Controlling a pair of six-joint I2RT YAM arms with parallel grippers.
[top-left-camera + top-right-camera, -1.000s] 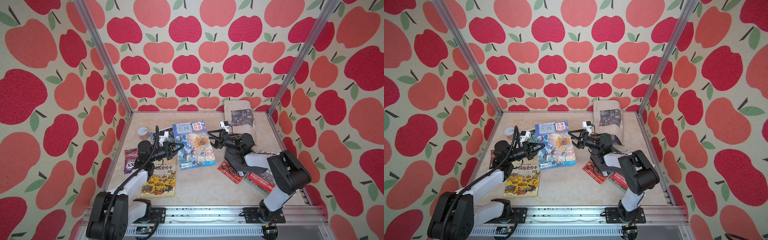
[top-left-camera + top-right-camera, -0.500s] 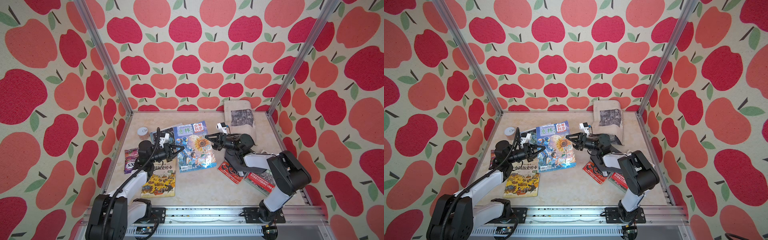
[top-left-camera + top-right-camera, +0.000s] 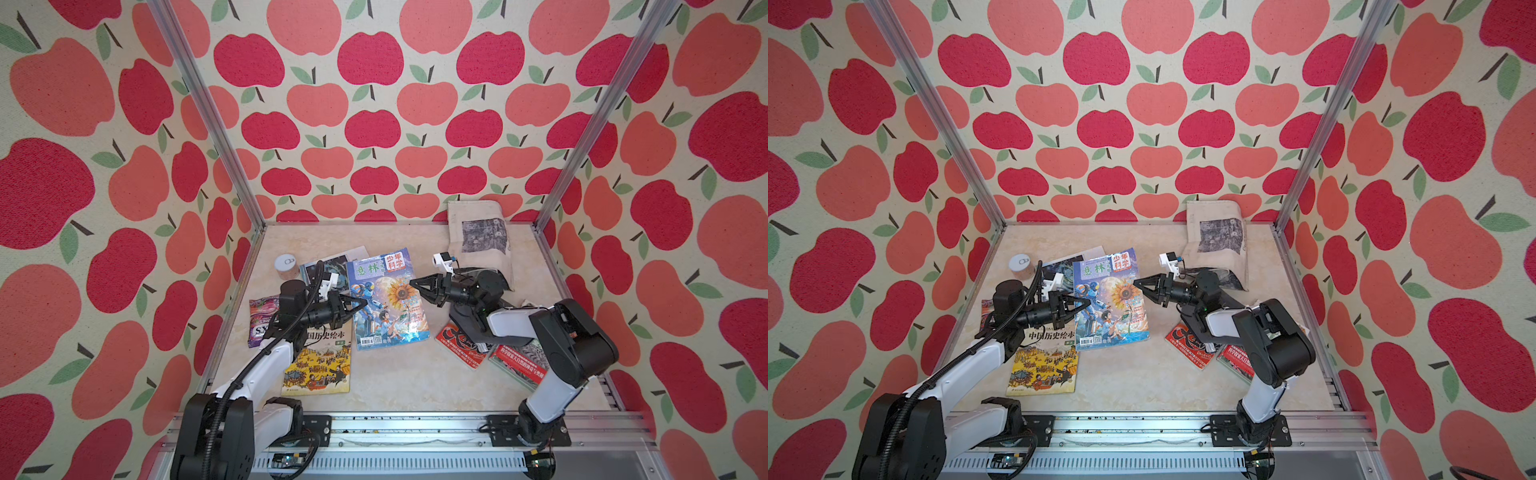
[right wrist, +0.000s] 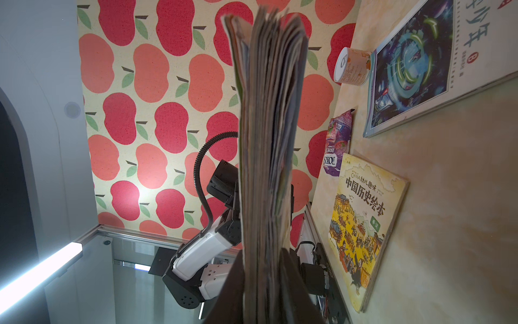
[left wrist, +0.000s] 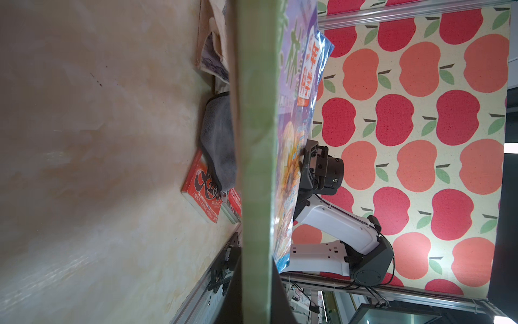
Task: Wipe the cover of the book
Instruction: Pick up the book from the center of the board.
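The blue-covered book [image 3: 386, 299] is hanging above the table [image 3: 395, 374] with its cover facing up, and the two arms are sharing it. The left claw [image 3: 363, 302] is clenching the green spine side. The right claw [image 3: 412, 282] is biting onto the loose page edge opposite.

What is worrying me is that both claws are busy, while the grey cloth [image 5: 218, 140] is lying on the red book [image 5: 201, 193] down on the table. To wipe, one claw will probably be letting go, and the book may then be sagging or swinging from a single edge. The right claw is gripping fanned pages rather than a stiff board, so sheets could be slipping out or creasing if the arms pull apart.

In both top views the cloth is mostly hiding under the right arm. The book itself is blocking each wrist view, so I am not seeing the pads' contact, nor how deep the pages are sitting.
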